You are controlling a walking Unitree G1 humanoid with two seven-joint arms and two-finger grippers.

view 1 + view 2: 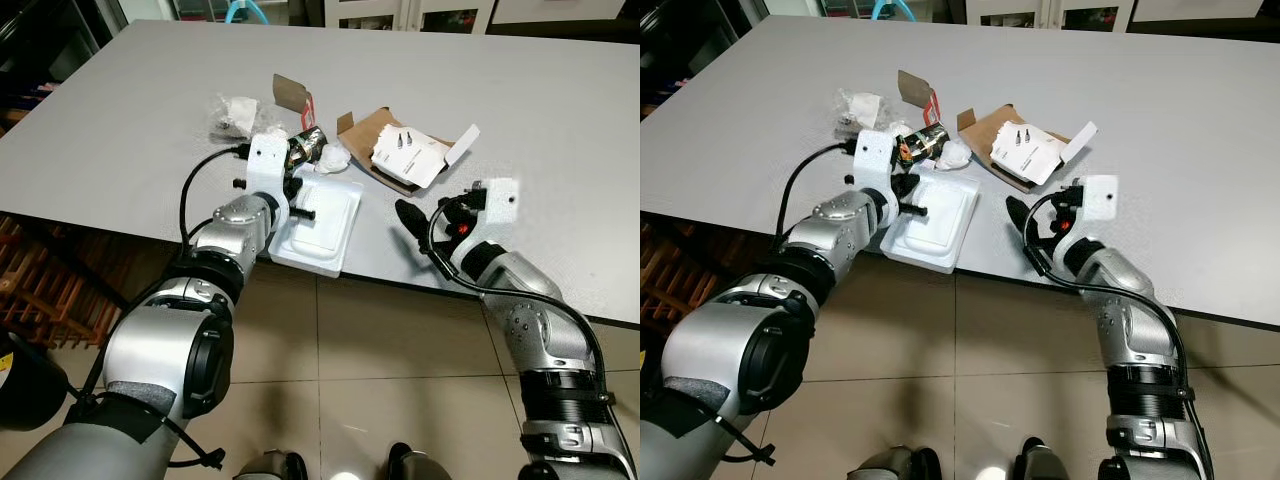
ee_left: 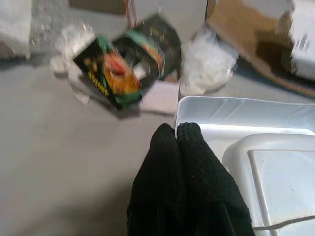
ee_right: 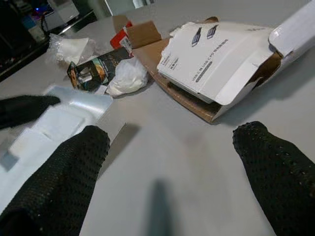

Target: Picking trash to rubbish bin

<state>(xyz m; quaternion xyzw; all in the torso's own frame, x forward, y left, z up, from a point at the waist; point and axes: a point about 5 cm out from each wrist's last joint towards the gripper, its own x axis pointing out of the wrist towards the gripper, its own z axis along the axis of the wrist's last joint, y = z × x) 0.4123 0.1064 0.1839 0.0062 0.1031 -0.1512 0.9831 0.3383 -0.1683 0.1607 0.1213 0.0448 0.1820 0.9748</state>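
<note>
Risk: the white foam tray point(image 1: 322, 222) overhangs the grey table point(image 1: 150, 120) edge, so a release by the left gripper point(image 2: 176, 132) could tip it to the floor. That gripper's fingers are closed on the tray's left rim, just short of the crumpled black-and-green wrapper point(image 2: 127, 64). Right gripper point(image 3: 170, 147) spread wide, low over bare table near the brown-and-white opened carton point(image 3: 216, 59).

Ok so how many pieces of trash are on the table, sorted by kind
White foam tray: 1
Cardboard boxes, the open brown box with the white carton in it, and the torn flap: 3
Dark printed wrapper: 1
Crumpled white plastic, and: 2
Total: 7
</note>
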